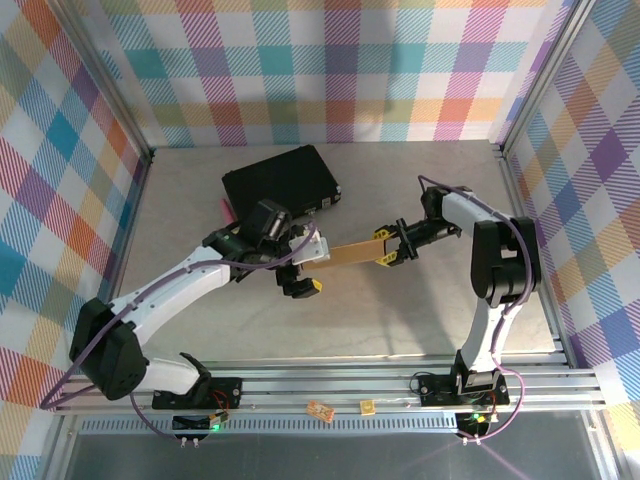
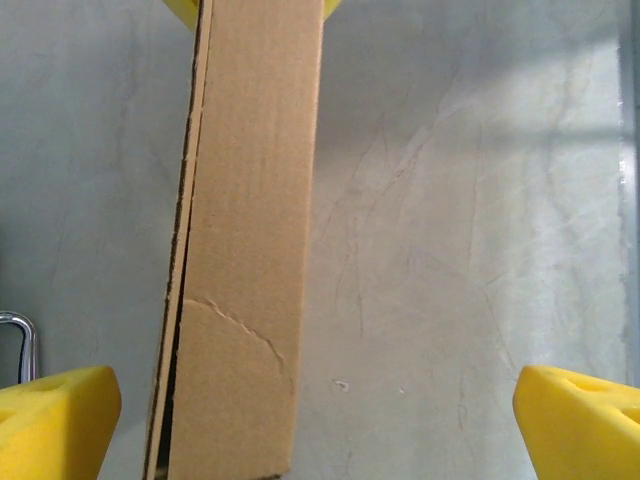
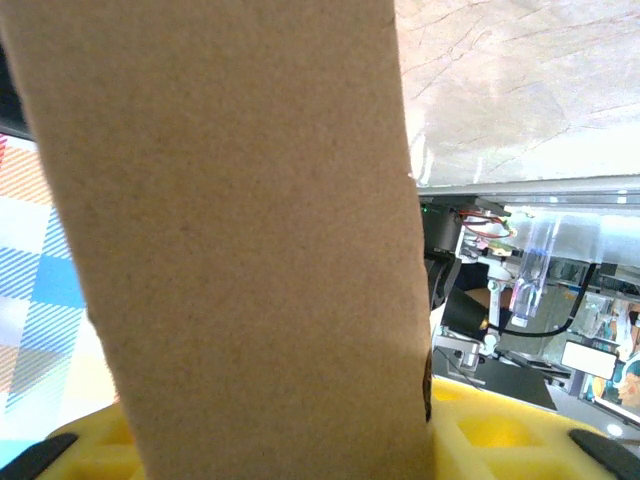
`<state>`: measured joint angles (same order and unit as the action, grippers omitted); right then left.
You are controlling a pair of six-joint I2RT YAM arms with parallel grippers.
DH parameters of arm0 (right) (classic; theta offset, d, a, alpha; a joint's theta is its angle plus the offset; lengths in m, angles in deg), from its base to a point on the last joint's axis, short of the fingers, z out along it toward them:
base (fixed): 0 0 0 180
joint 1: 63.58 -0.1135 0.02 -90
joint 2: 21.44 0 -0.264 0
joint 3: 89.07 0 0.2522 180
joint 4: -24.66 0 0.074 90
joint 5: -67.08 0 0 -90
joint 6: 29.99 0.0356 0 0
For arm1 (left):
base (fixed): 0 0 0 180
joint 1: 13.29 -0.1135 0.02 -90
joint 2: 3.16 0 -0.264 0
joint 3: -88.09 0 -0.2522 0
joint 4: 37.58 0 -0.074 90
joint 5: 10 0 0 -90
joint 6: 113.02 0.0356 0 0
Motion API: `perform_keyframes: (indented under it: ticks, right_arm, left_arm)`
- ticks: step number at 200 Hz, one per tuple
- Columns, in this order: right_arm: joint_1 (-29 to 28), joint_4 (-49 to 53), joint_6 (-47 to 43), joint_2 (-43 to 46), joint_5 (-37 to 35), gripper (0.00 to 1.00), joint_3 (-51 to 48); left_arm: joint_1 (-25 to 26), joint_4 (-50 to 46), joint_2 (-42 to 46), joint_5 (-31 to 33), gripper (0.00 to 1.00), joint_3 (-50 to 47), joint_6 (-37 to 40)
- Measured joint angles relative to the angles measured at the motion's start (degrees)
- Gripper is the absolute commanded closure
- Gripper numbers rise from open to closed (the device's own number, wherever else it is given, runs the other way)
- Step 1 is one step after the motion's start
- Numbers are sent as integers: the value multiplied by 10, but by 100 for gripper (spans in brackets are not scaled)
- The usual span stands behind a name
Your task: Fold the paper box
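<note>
The paper box (image 1: 350,252) is a brown cardboard piece held in the air over the middle of the table, stretched between my two grippers. My right gripper (image 1: 386,249) is shut on its right end. In the right wrist view the box (image 3: 240,220) fills the left and middle, with a yellow pad (image 3: 500,430) pressed beside it. My left gripper (image 1: 308,268) stands open around the box's left end. In the left wrist view the box (image 2: 245,250) runs up between the wide-apart yellow fingertips (image 2: 55,420), closer to the left one and touching neither.
A black hard case (image 1: 280,180) lies flat behind the left gripper, at the back of the table. Two small brown pieces (image 1: 320,410) rest on the front rail. Plaid walls and metal posts enclose the table (image 1: 420,320) on three sides.
</note>
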<state>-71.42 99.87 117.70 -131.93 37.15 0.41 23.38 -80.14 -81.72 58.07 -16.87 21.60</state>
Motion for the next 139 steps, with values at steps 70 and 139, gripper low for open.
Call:
perform_keyframes:
  ticks: [70, 139]
  right_arm:
    - [4, 18, -16, -13, 8, 64, 2]
    - [6, 19, -14, -28, 11, 64, 21]
  left_arm:
    - [-14, 58, -79, 5, 5, -1, -2]
    - [-14, 72, -89, 14, 43, 4, -28]
